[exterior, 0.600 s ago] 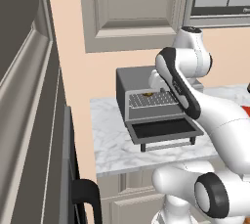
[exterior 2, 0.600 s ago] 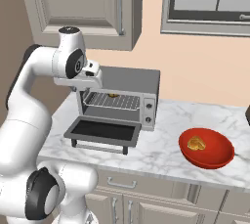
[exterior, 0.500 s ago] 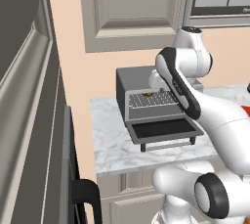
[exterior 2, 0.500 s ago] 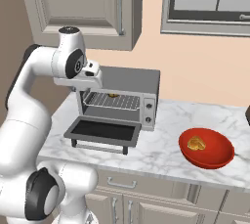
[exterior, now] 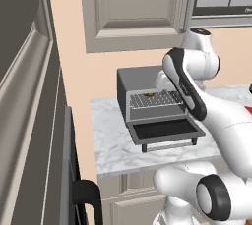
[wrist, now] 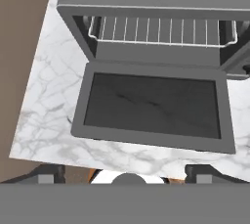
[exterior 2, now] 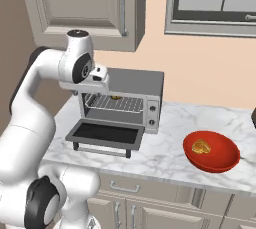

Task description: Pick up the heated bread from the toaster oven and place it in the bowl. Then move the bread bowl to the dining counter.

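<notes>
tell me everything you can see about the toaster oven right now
The toaster oven is a dark grey box standing on the marble counter against the peach wall. Its drop-down door lies fully open and flat, dark glass panel up, bar handle at the front edge. Inside, a wire rack carries a small brown bread piece near the back. Knobs sit on a panel at its right side. Nothing else touches it.
</notes>
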